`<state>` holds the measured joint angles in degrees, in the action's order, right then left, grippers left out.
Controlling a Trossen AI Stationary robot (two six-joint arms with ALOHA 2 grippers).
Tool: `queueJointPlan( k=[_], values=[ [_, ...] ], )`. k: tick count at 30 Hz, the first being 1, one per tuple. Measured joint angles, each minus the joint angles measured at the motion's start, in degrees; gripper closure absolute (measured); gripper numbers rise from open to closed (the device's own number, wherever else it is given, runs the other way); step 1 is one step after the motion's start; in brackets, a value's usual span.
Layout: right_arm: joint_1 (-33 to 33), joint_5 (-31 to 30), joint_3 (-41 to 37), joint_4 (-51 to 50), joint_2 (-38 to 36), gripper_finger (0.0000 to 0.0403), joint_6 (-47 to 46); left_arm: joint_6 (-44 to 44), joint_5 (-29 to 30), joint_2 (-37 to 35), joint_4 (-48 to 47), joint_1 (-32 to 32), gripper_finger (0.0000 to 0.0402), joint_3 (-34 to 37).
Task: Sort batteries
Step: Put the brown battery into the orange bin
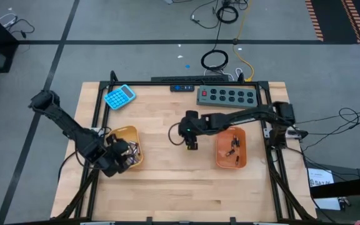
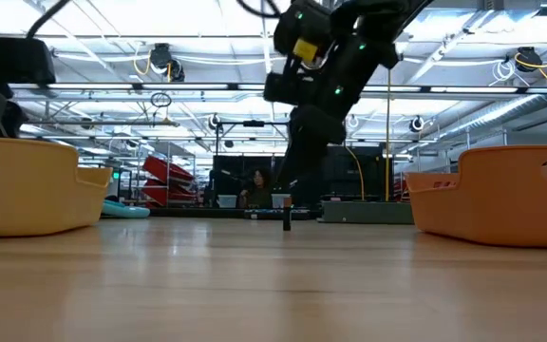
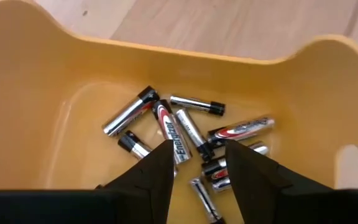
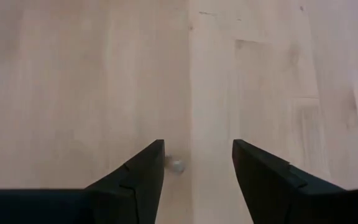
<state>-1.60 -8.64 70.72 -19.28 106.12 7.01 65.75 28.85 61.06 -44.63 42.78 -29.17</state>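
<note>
Left tray [image 1: 132, 132]: yellow, near the table's left side; holds a heap of batteries [image 3: 179, 134].
Left gripper [image 3: 197, 171]: hangs over that tray, fingers apart, nothing between them.
Right tray [image 1: 219, 153]: orange, right of centre; a few cells [image 1: 233, 149] lie inside.
Loose battery [image 2: 287, 219]: stands upright on the bare table [image 1: 167, 181], between the two trays.
Right gripper [image 4: 197, 171]: directly above that cell, fingers spread, nothing held; the cell's top [image 4: 176, 165] sits just beside one finger, off centre.
Risk: an off-centre descent would likely have a finger clip the cell, tipping it so it rolls away.
Risk: cell size is hard to judge from above, so the wrong tray is possible.
</note>
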Motion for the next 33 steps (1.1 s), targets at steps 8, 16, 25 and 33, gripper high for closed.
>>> queueJointPlan(
  k=[8, 16, 25, 33],
  values=[
    [-3.4, 3.1, 1.0, 0.0, 4.8, 0.0226, -1.6, 3.0, 2.8, 0.0, -0.5, 4.4, 0.0245, 0.0],
    [-4.4, 6.5, 1.0, 0.4, 9.0, 0.0286, -1.9, 4.5, 3.2, 0.0, -1.6, 6.2, 0.0244, 0.0],
    [-4.3, 8.4, 0.9, 4.7, 7.9, 0.0387, -1.4, 4.5, 3.2, 0.0, -1.5, 6.4, 0.0244, 0.0],
    [-4.2, 8.1, 0.9, -8.1, -0.8, 0.0361, -11.2, 4.5, 3.2, 0.0, -1.3, 6.4, 0.0244, 0.0]
  ],
)
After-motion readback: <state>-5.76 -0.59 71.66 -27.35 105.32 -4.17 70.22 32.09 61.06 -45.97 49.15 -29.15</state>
